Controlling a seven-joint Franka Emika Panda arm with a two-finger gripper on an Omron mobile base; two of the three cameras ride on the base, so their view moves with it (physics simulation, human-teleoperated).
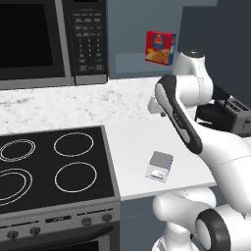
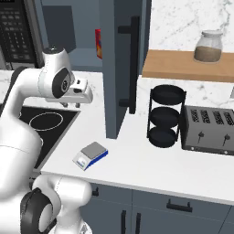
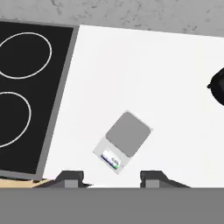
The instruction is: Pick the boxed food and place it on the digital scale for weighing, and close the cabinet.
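End effector [image 3: 111, 178] is seen open and empty above digital scale [image 3: 123, 141]. Boxed food [image 1: 161, 47] remains shelved; cabinet [image 2: 119, 68] is unclosed.

A: What lies under the claw [image 3: 111, 178]?

B: The digital scale [image 3: 123, 141], flat on the white worktop [image 3: 144, 74], turned at a slant. Its grey weighing plate takes up the far part, and the display strip sits at the near corner, toward the finger tips [image 3: 70, 178].

A: How do the tips stand?

B: Apart, one on each side at the bottom edge, with nothing between them. The scale sits just beyond the gap.

A: And around it?

B: To the left, the black cooktop [image 3: 26, 87] with two white burner rings. Along the far edge runs speckled grey stone [image 3: 131, 13]. At the right edge, part of a dark round object [image 3: 217, 86], too cropped to name.
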